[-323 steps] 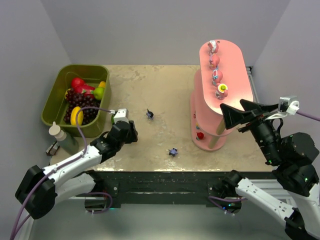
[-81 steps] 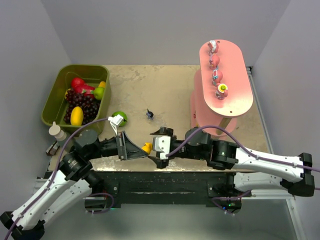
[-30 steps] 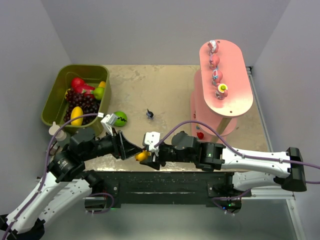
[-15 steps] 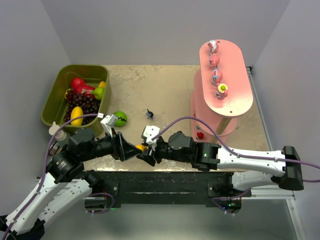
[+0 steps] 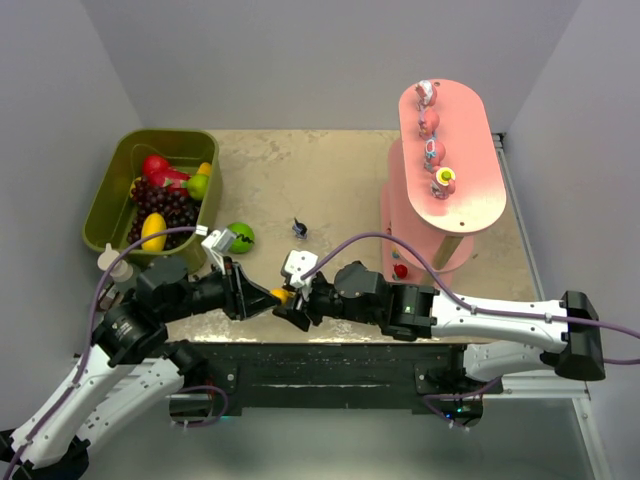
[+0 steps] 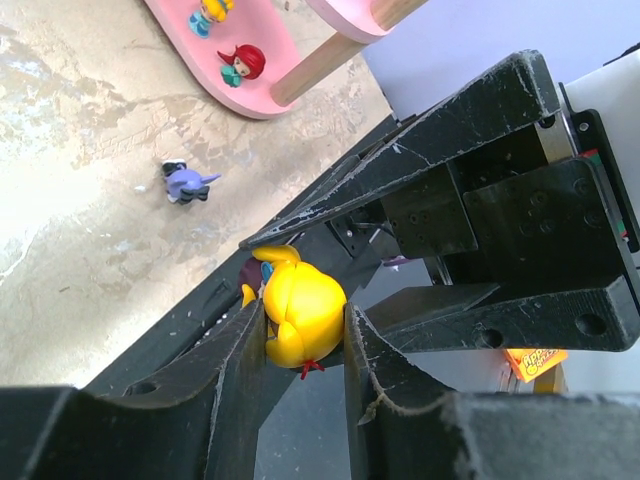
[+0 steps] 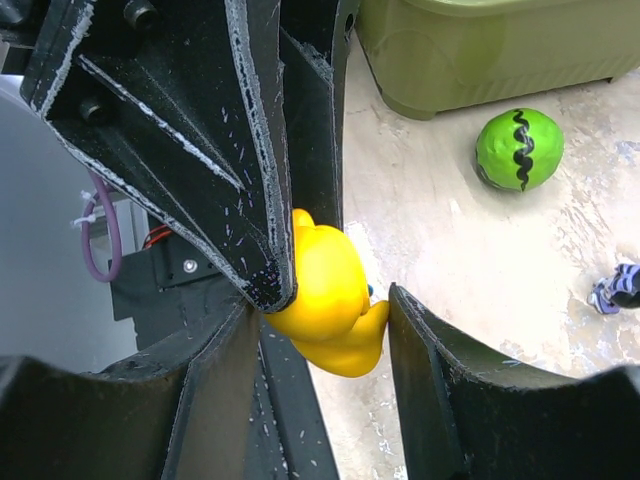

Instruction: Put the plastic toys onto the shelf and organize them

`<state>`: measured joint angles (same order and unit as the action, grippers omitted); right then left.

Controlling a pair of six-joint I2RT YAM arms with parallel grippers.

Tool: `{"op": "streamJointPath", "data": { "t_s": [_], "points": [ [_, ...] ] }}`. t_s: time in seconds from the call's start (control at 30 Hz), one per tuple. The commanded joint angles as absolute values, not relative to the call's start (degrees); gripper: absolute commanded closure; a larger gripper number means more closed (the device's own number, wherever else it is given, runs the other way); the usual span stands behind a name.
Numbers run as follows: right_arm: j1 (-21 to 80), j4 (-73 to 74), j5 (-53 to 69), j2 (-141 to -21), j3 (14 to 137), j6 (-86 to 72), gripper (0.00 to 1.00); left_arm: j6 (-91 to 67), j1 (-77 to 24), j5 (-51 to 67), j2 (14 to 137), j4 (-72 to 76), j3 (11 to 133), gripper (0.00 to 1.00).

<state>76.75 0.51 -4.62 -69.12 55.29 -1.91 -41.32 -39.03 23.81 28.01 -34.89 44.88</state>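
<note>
Although the grey walls close in on three sides, the mottled beige tabletop (image 5: 340, 180) is plain to see. At its far left sits an olive-green bin (image 5: 105, 210) of fake fruit (image 5: 165, 205), with a green ball (image 5: 241, 236) just beside its near corner. A small dark figure (image 5: 299, 229), purple I think, lies alone toward the middle. On the right stands the pink shelf (image 5: 475, 160), with a row of plastic toys (image 5: 432, 150) down its top board and a red-headed one (image 5: 401, 270) on the bottom board.

Both arms meet high over the near edge, nose to nose. The left gripper (image 6: 300, 325) has its jaws drawn narrow and clamped on a yellow toy (image 6: 305, 305), one finger pressing each side. The right gripper (image 7: 320, 320) has its jaws moderately spread and grasps the same yellow toy from the opposite end. The toy hangs between them at the tabletop's front edge, well apart from the shelf.
</note>
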Motion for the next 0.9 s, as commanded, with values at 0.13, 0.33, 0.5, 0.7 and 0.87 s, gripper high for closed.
{"op": "streamJointPath", "data": {
  "t_s": [0.13,0.33,0.5,0.7,0.87],
  "points": [
    [77.1,-3.1,-7.9,-71.5,59.8,-3.5,1.0,-41.0,-38.8,22.4,30.3,-35.9,46.1,0.6],
    [77.0,-3.6,-9.1,-71.9,59.7,-4.4,1.0,-41.1,-38.8,20.8,30.1,-36.1,46.1,0.77],
    [77.0,-4.0,-10.5,-71.6,59.9,-4.7,1.0,-41.2,-38.8,21.4,30.7,-35.6,45.2,0.92],
    [77.0,-4.3,-12.0,-70.9,59.2,-5.1,0.89,-42.4,-38.8,19.0,31.6,-35.2,45.0,1.0],
    [77.0,-2.8,-14.0,-69.9,59.2,-3.6,0.58,-43.5,-38.8,15.1,33.1,-35.8,45.4,1.0]
  ]
}}
